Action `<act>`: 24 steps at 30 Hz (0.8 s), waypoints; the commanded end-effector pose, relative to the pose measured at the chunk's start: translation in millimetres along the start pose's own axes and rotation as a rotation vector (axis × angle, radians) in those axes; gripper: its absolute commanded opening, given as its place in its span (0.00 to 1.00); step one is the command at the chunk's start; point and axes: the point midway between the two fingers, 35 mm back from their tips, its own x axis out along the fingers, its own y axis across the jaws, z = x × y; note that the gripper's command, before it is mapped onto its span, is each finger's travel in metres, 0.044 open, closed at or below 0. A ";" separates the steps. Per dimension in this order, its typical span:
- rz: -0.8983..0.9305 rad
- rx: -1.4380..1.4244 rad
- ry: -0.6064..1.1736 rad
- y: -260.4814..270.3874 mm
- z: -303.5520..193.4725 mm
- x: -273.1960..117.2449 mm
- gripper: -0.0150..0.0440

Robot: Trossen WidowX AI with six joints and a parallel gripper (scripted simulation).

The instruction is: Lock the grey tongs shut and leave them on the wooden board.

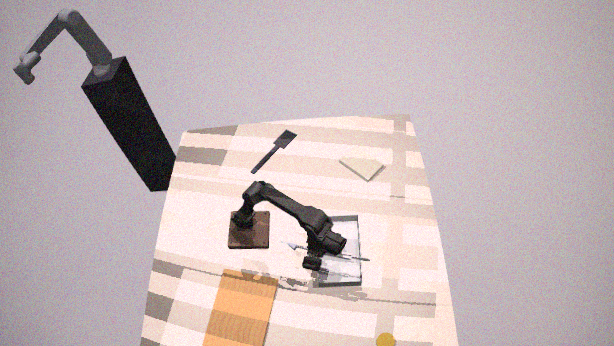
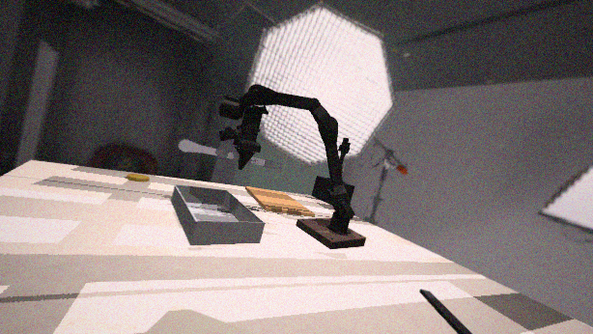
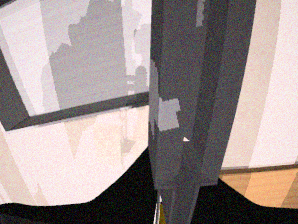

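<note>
The grey tongs [image 1: 350, 257] [image 2: 193, 147] [image 3: 200, 75] hang in the air above the roasting tin [image 2: 227, 233] [image 3: 15, 95], roughly level, with the broad rounded end slightly higher in the exterior view. My gripper [image 1: 315, 249] [image 2: 242, 163] [image 3: 163, 145] is shut on the tongs and points down. In the wrist view the arms look pressed close together where they are held; whether the lock has caught cannot be told. The wooden board [image 1: 240, 312] [image 2: 279, 201] [image 3: 272, 187] lies flat beside the tin, with nothing on it in view.
A black spatula [image 1: 286, 139] [image 2: 444, 311] and a pale flat block [image 1: 364, 169] lie on the table's other side. A yellow disc [image 1: 385, 340] [image 2: 138, 178] lies beyond the tin. A grey arm on a black pillar [image 1: 130, 120] stands off the table's corner.
</note>
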 end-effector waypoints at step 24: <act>-0.008 0.625 -0.007 -126.9 -56.1 -4.8 0.00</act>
